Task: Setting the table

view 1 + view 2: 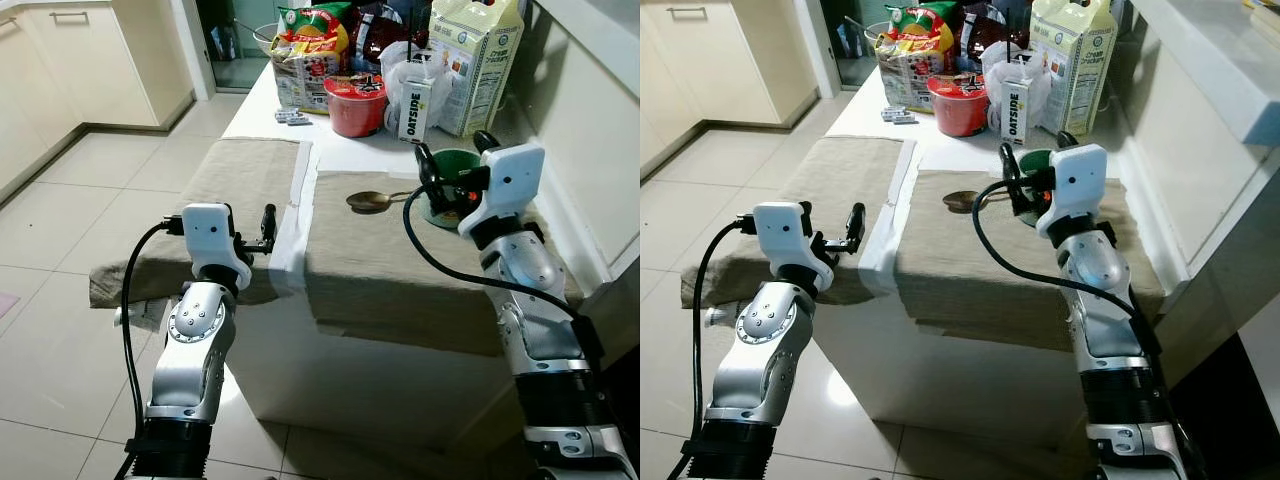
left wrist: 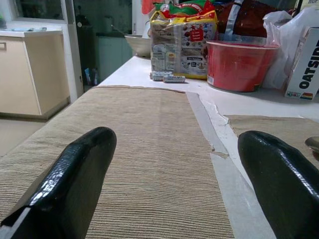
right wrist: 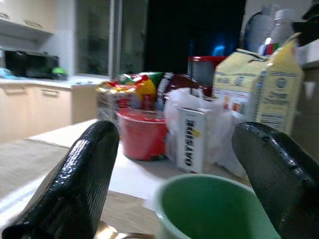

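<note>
Two beige placemats lie side by side on the white table: the left placemat (image 1: 240, 175) and the right placemat (image 1: 400, 255). On the right one rest a metal spoon (image 1: 370, 201) and a green cup (image 1: 458, 168). My right gripper (image 1: 455, 155) is open just above the cup (image 3: 209, 209), one finger (image 3: 79, 184) on either side of its rim. My left gripper (image 1: 250, 235) is open and empty, low over the near edge of the left placemat (image 2: 149, 139).
At the table's far end stand a red bowl (image 1: 355, 103), an Oatside carton (image 1: 415, 108), a large milk carton (image 1: 475, 60) and snack bags (image 1: 310, 50). A wall runs along the table's right side. Tiled floor and cream cabinets (image 1: 60, 70) lie to the left.
</note>
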Motion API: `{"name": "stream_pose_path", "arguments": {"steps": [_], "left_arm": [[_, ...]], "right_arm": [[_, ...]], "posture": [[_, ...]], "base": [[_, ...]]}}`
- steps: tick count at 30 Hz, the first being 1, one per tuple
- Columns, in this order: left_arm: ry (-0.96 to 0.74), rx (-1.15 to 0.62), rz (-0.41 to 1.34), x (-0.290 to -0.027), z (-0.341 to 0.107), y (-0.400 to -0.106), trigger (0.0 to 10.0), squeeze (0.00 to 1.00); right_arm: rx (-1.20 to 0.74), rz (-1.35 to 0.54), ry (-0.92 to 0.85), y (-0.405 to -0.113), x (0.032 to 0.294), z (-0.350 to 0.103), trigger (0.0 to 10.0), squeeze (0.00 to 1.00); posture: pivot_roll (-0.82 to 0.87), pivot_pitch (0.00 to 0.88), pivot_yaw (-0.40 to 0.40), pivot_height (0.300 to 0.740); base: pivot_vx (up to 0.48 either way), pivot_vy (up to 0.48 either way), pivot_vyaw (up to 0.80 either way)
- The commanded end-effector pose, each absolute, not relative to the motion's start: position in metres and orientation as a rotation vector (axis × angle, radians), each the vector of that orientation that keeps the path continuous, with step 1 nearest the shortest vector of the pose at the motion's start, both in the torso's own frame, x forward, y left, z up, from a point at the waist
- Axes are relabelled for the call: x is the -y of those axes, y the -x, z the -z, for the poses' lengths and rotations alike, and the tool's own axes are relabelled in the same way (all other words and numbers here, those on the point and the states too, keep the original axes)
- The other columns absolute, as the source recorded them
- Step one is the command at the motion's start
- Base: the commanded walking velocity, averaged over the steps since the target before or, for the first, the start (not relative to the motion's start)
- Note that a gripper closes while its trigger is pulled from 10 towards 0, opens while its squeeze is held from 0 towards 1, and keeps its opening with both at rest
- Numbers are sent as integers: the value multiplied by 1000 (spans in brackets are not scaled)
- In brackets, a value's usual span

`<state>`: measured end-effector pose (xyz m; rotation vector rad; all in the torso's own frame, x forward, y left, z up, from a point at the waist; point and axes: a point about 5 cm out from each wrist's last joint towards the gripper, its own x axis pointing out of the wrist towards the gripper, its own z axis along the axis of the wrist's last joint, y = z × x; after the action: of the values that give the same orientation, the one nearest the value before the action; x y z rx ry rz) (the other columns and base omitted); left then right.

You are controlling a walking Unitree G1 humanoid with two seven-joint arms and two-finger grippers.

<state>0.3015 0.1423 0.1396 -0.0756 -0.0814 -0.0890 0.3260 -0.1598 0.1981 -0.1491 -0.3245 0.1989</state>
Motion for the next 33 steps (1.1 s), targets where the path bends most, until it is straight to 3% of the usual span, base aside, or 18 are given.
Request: {"name": "stream_pose_path", "arguments": {"steps": [1,17,33], "left_arm": [[72,105,101,-141,-146,-302,10000,0],[68,105,106,-141,-147,-301,10000,0],[58,107,103,-142,-148,-302,10000,0]], "right_arm": [[320,-170,177,-327,164,-196,10000,0],[200,-229,99,-322,142,-167,10000,0],[252,-344,-20,-335,80,-180,10000,0]], "posture": [[-268,0,89,740],[-259,0,86,740],[-252,0,84,740]], "base": [[0,0,0],[0,0,0],[0,0,0]]}}
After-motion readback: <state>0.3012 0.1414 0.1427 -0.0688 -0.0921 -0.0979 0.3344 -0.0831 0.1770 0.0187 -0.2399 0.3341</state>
